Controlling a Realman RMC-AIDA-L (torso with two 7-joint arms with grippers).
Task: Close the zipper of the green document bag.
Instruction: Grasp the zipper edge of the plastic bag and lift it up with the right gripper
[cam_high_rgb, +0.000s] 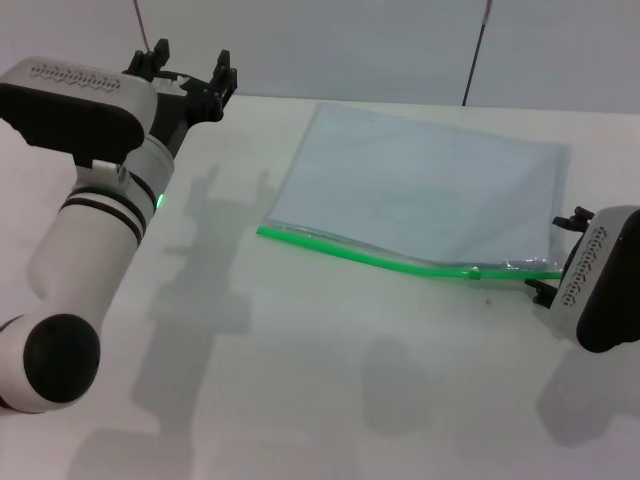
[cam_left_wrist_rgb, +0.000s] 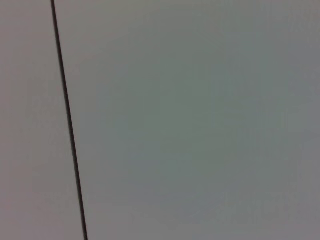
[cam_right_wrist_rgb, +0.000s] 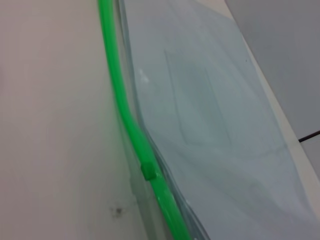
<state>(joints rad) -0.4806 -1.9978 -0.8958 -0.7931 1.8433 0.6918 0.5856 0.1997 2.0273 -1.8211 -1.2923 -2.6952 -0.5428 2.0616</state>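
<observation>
The green document bag (cam_high_rgb: 430, 185) lies flat on the white table, a translucent grey-blue pouch. Its zipper (cam_high_rgb: 350, 252) is the bright green strip along the near edge, with the small slider tab (cam_high_rgb: 478, 272) close to the right end. The right wrist view shows the zipper (cam_right_wrist_rgb: 120, 100), the slider tab (cam_right_wrist_rgb: 148, 171) and the bag (cam_right_wrist_rgb: 210, 130) from close by. My right gripper (cam_high_rgb: 558, 255) is at the bag's right corner, open, with its fingers on either side of the zipper's end. My left gripper (cam_high_rgb: 190, 65) is held up at the far left, open and empty.
The white table (cam_high_rgb: 330, 380) stretches in front of the bag, with its far edge against a pale wall. Thin dark seams run down the wall, and one seam (cam_left_wrist_rgb: 67, 120) shows in the left wrist view.
</observation>
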